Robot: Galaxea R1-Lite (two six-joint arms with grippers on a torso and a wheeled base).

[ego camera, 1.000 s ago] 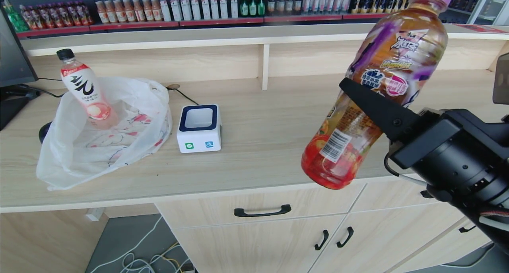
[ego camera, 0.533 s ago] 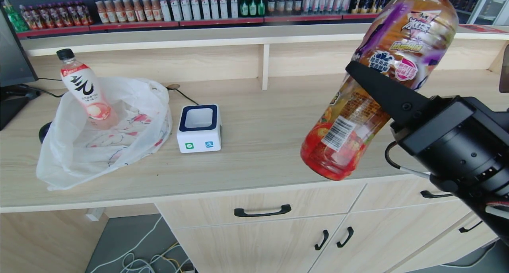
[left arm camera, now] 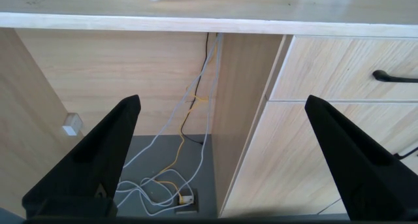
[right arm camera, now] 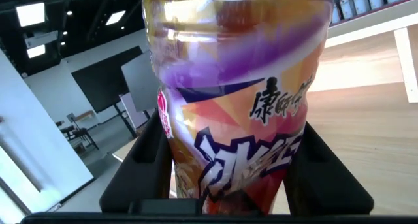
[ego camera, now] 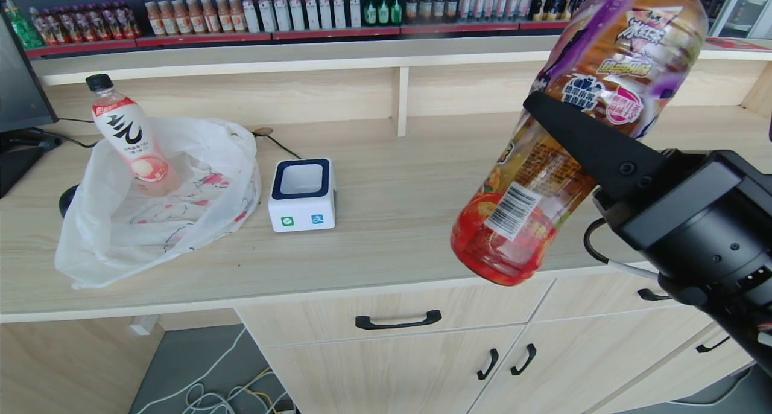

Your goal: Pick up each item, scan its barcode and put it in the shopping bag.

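My right gripper [ego camera: 594,142] is shut on a purple-and-orange drink bottle [ego camera: 567,130], held tilted high above the counter's right part, barcode facing down-left. In the right wrist view the bottle [right arm camera: 241,100] sits between both fingers [right arm camera: 140,165]. A white barcode scanner [ego camera: 301,194] with a dark blue rim sits mid-counter. To its left lies a white plastic shopping bag [ego camera: 157,215] with a pink peach drink bottle [ego camera: 129,139] leaning upright in it. My left gripper [left arm camera: 222,159] hangs open below the counter edge, in front of the cabinet, holding nothing.
The wooden counter [ego camera: 392,184] has a raised back ledge and a divider [ego camera: 401,100]. A monitor [ego camera: 18,88] stands at far left. Shelves of bottles [ego camera: 338,9] line the back wall. Drawers with black handles [ego camera: 398,320] sit below; cables [left arm camera: 183,152] lie on the floor.
The right gripper has lifted the bottle slightly and moved it nearer the camera, its cap now out of the picture top. Bag, scanner and pink bottle have not moved.
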